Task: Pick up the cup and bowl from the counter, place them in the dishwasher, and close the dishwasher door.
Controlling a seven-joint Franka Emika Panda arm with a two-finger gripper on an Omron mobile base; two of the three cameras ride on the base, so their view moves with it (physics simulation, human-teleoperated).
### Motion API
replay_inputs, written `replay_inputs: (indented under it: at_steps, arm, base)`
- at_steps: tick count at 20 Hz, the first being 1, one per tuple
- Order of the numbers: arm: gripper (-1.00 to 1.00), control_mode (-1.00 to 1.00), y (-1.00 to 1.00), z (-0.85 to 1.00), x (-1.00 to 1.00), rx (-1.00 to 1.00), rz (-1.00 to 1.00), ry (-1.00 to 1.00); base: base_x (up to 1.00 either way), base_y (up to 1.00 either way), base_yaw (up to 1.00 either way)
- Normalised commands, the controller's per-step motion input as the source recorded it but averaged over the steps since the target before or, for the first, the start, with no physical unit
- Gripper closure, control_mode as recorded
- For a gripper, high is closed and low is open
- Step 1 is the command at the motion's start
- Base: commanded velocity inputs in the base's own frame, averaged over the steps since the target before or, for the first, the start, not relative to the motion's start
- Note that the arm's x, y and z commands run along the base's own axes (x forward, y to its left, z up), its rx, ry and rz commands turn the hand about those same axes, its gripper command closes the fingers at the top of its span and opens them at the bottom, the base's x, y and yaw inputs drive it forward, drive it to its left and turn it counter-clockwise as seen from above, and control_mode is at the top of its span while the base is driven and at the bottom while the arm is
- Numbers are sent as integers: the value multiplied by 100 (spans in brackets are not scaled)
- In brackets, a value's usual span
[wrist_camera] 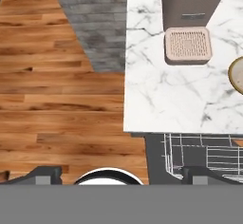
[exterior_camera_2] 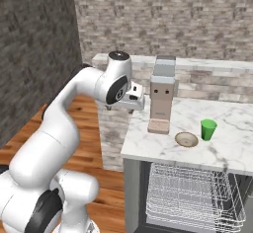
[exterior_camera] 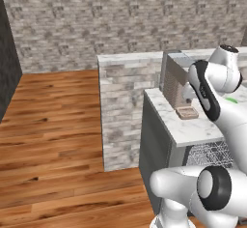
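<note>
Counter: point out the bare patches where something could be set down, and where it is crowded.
The counter is bare along its front edge, in front of the coffee machine and its tray, and to the right of the cup. It is crowded between the tray, the bowl and the cup.

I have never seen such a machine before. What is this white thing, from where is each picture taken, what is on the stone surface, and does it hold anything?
The white thing is a robot arm on a base that drives, in a simulated kitchen. Two pictures come from cameras on the base, behind the arm to its left and right. The third comes from a camera on the hand, looking down along its end effector, whose two dark fingers stand wide apart and hold nothing.

On the marbled counter stand a coffee machine, a tan bowl and a green cup beside the bowl. Below the counter, the dishwasher is open, its wire rack pulled out and empty as far as visible.
</note>
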Motion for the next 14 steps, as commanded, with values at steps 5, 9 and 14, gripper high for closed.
replay_inputs:
  at_steps: [5,9,14]
  arm:
    - [-100,-100,-27,-26,5,0,0,0]
    - [-100,-100,-30,-19,7,0,0,0]
    - [-100,-100,-32,-25,11,0,0,0]
  base:
    - [0,0,0]
    - [0,0,0]
    - [0,0,0]
